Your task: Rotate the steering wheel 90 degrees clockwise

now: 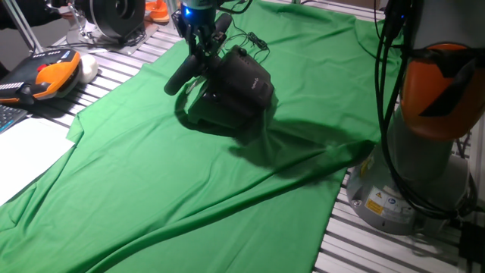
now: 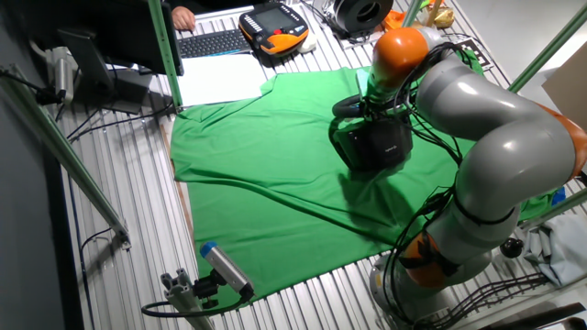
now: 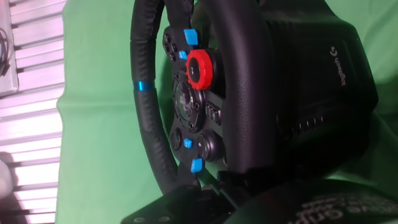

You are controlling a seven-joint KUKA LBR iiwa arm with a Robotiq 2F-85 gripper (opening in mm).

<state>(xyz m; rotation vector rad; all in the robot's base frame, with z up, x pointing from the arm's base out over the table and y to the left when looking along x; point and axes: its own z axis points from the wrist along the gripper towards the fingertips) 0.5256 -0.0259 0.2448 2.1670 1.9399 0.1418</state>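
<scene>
The steering wheel [image 1: 180, 78] is black and sits on its bulky black box base [image 1: 244, 85] on the green cloth [image 1: 189, 182]. It stands at the far side of the cloth in the other fixed view [image 2: 346, 107]. In the hand view its rim [image 3: 147, 124] is seen at a slant, with a blue mark at the left and a red knob [image 3: 200, 70] and blue buttons on the hub. My gripper [image 1: 200, 50] reaches down onto the rim, with its jaws closed around it. One finger [image 3: 166, 213] shows at the bottom edge of the hand view, where the rim runs in.
An orange teach pendant [image 1: 50, 76] and white paper [image 1: 23, 152] lie left of the cloth. A black-and-silver ring device [image 1: 114, 15] stands at the back. The arm's base [image 1: 432, 121] is at the right. A keyboard [image 2: 211, 41] and a blue-tipped camera on a post are off the cloth.
</scene>
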